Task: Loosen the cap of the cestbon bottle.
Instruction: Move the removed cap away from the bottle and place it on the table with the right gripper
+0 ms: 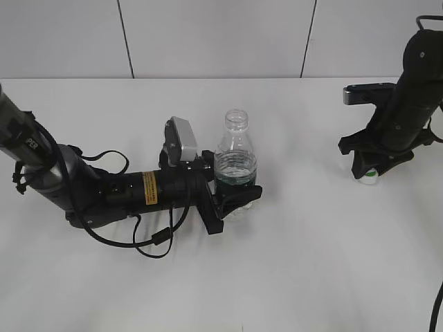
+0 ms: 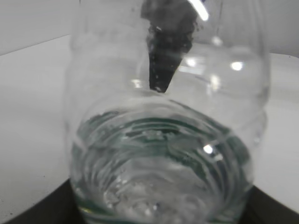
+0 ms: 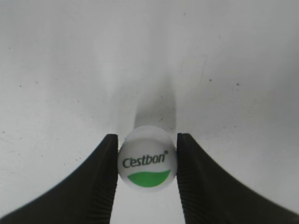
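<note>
Clearly I count one cestbon bottle (image 1: 235, 166), one cap (image 1: 369, 177), two grippers. Near the middle of the white table (image 1: 311, 263), my left gripper (image 1: 239, 197) clamps the upright bottle low down, its neck open. To the right, well apart, my right gripper (image 1: 370, 166) pinches the cap at the tabletop. The right wrist view shows the cap's green patch and print; the left wrist view shows water through clear plastic.
</note>
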Robot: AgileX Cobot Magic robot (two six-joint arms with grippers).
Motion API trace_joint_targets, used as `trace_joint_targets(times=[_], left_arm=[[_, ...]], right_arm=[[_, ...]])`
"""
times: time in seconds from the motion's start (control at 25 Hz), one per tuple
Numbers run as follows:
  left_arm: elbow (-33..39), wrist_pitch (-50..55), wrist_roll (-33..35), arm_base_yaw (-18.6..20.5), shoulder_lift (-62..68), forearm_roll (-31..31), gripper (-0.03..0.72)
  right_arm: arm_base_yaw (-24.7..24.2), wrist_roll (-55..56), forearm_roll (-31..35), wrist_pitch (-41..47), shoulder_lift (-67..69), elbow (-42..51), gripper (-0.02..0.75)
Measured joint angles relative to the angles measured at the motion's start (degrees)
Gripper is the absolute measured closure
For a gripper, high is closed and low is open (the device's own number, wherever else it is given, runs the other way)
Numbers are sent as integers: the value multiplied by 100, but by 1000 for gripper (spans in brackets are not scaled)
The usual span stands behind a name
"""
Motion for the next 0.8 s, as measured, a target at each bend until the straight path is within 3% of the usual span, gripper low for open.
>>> trace_joint_targets(times=[0.56, 0.8], left_arm=[[0, 0, 0, 0, 0, 0, 286], [0, 5, -6, 0, 0, 0, 286]], right_arm=[[0, -69, -5, -13, 0, 0, 392], [0, -77, -5, 128, 0, 0, 267]])
